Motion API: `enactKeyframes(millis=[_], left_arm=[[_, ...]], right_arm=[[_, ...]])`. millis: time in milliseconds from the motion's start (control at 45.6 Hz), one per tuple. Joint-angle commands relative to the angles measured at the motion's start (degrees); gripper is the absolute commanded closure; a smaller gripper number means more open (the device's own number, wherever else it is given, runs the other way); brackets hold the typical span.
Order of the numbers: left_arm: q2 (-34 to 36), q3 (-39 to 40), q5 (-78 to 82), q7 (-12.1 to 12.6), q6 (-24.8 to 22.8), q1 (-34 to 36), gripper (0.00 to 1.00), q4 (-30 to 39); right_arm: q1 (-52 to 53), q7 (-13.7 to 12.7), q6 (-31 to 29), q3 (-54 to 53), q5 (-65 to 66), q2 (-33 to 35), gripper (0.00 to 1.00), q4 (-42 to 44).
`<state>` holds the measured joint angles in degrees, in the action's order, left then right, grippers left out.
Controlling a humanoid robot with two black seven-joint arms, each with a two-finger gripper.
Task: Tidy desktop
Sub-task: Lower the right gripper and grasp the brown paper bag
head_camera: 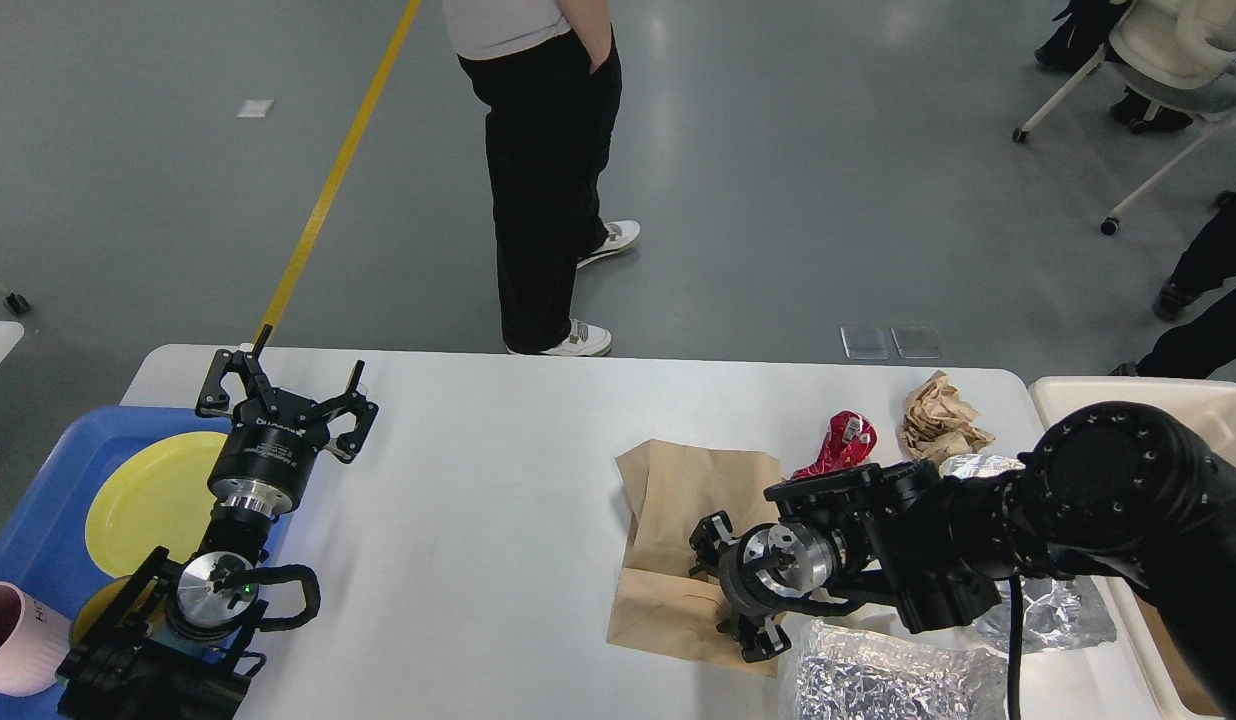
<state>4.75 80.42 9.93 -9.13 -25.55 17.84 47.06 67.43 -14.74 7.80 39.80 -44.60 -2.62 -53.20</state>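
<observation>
1. White desktop (478,520) spread across the lower half of the view, far larger than anything on it.
2. Left gripper (283,385) raised over the desktop's left part beside the blue tray (38,500) — fingers (218,385) splayed wide, holding nothing.
3. On the tray: a yellow plate (143,500), with a pink cup (8,640) at the near left corner of the view.
4. Right gripper (723,585) low over the brown paper bag (678,530), pointing down and seen nearly end-on; cannot tell whether parted or closed, nor whether touching the bag.
5. Bag lying flat on the desktop's right half, creased near its lower part.
6. Behind the right arm: a red wrapper (838,445), a crumpled brown paper ball (938,415) just beside it.
7. Crinkled foil (888,680) at the near edge, more foil (1053,615) to its right — partly hidden by the arm.
8. Cream bin (1078,392) beyond the desktop's right edge.
9. Person in black trousers (548,170) standing on the grey floor past the far edge.
</observation>
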Motion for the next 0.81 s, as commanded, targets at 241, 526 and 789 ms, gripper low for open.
enactKeyframes(millis=[241,526,789], left_arm=[[0.00,0.00,0.00,-0.01,-0.02,0.00,0.03,-0.04],[0.00,0.00,0.00,-0.01,0.07,0.00,0.03,0.05],[0.00,0.00,0.00,-0.01,-0.02,0.00,0.03,-0.04]], right_arm=[[-0.19,-3.80,0.38,-2.88,0.82,-0.36,1.00,0.47],[0.16,-4.07,-0.24,-2.88,1.53,-0.45,1.00,0.11],[2.09,-5.12,-2.43,-2.88,1.35,0.16,1.00,-0.15]])
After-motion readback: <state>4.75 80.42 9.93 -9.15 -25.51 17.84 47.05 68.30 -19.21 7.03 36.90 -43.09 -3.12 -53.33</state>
